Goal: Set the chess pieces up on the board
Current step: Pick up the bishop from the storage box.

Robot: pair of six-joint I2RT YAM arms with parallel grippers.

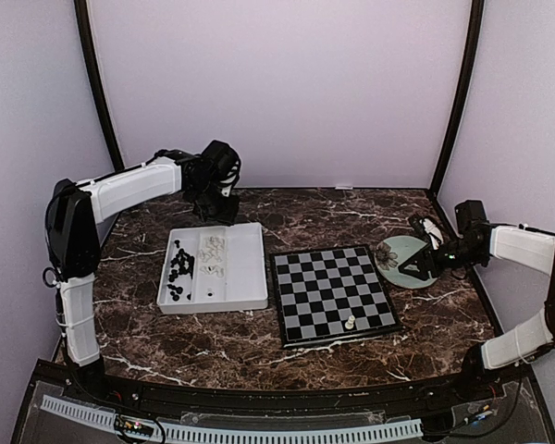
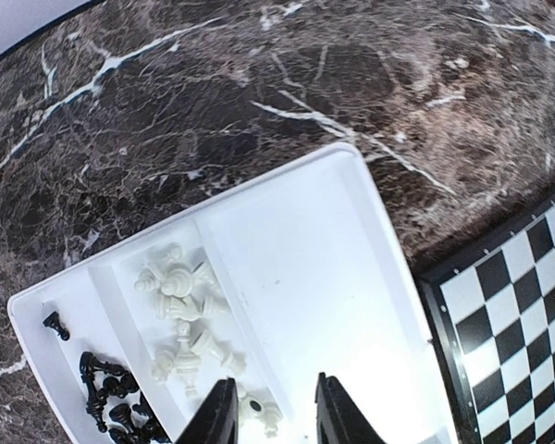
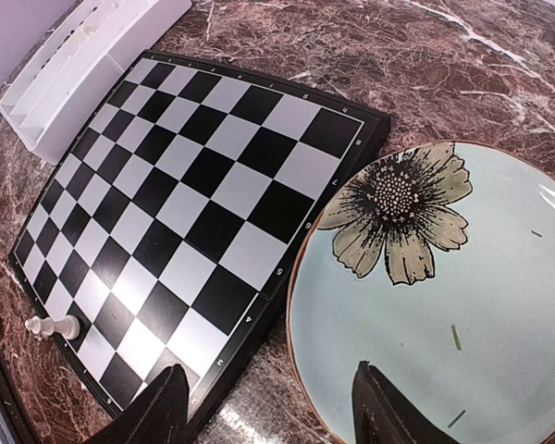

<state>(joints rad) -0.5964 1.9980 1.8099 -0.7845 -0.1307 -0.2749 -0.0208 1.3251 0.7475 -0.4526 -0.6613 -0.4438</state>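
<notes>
Left gripper (image 2: 275, 393) part-open, empty, over the tray (image 2: 333, 240); white chess pieces (image 2: 180, 314) heaped in its middle slot just beside the jaws, so left arm's nearer. Right gripper (image 3: 268, 370) gaping, empty, over the plate (image 3: 499, 305) beyond the board (image 1: 333, 291)

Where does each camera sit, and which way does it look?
Top external: above and behind, looking down on the table; both arms show.
Left wrist: on left arm, facing down into the tray; its fingers show.
Right wrist: on right arm, above plate and board; its fingers show.
Both wrist views share board and tray.
</notes>
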